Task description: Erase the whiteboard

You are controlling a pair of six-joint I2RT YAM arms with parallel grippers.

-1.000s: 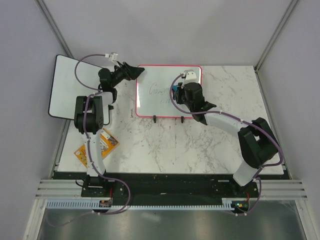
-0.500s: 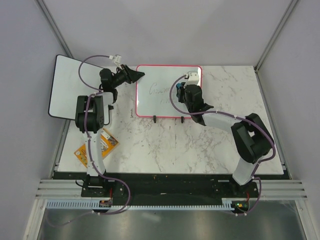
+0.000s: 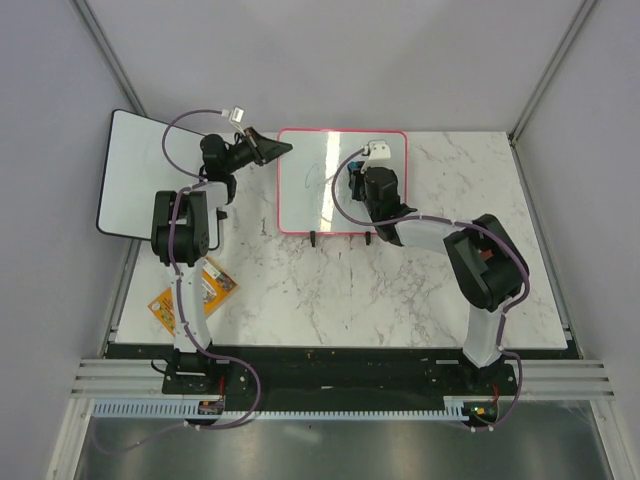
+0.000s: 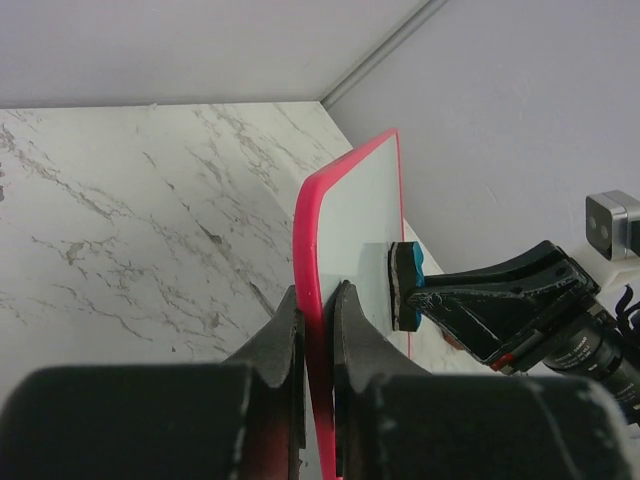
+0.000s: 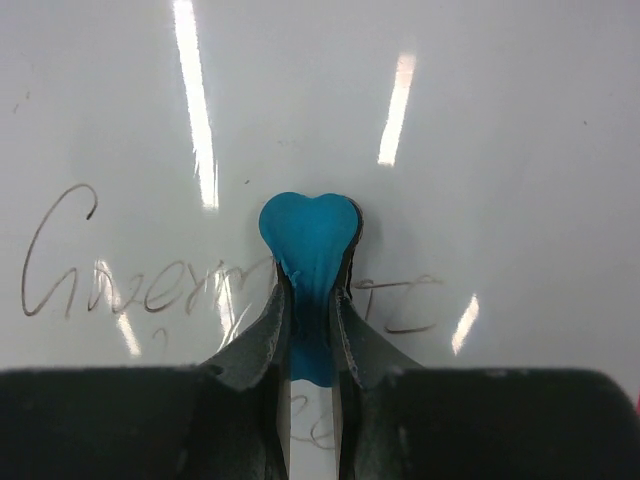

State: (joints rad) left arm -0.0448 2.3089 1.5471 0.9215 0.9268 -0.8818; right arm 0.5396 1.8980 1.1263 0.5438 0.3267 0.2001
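Observation:
The whiteboard, white with a pink-red rim, stands tilted at the back of the marble table. My left gripper is shut on the rim at its upper left corner; in the left wrist view the rim runs between the two fingers of that gripper. My right gripper is shut on a blue eraser and presses it flat against the board's face. Grey handwriting shows on both sides of the eraser. From the left wrist the eraser is seen touching the board.
A black-rimmed white board leans at the back left, behind the left arm. An orange packet lies on the table by the left arm's base. Grey walls close in the back and sides.
My left gripper has closed on the whiteboard's rim. The board has shifted slightly right and tilted. My right gripper has slid the eraser leftward across the board.

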